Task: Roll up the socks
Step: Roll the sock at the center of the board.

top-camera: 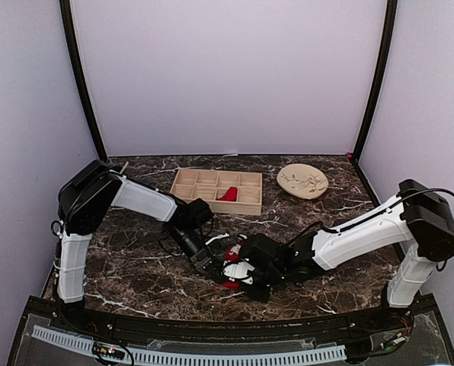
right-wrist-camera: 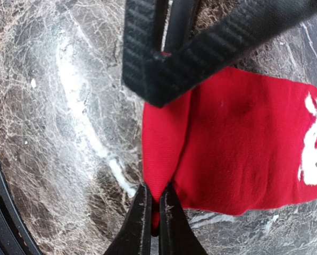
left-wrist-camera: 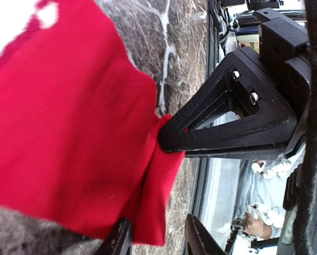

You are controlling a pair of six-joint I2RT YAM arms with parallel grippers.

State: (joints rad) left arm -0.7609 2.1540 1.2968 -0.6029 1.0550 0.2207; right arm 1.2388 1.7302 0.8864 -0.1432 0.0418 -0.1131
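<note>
Straddling a fabric edge at centre front of the marble table (top-camera: 135, 267): left gripper (top-camera: 206, 263), fingers parted a little, cloth loose between them. Red sock (right-wrist-camera: 238, 143): bright plain knit, lying flat, its long axis running from a folded end between both grippers out to the end bearing a white patch (right-wrist-camera: 315, 143), whose figure is not legible. Right gripper (right-wrist-camera: 156, 212): fingers pinched tight on that fold. Second red sock (top-camera: 228, 194): crumpled in the wooden tray (top-camera: 183, 187) at the rear, orientation not discernible.
</note>
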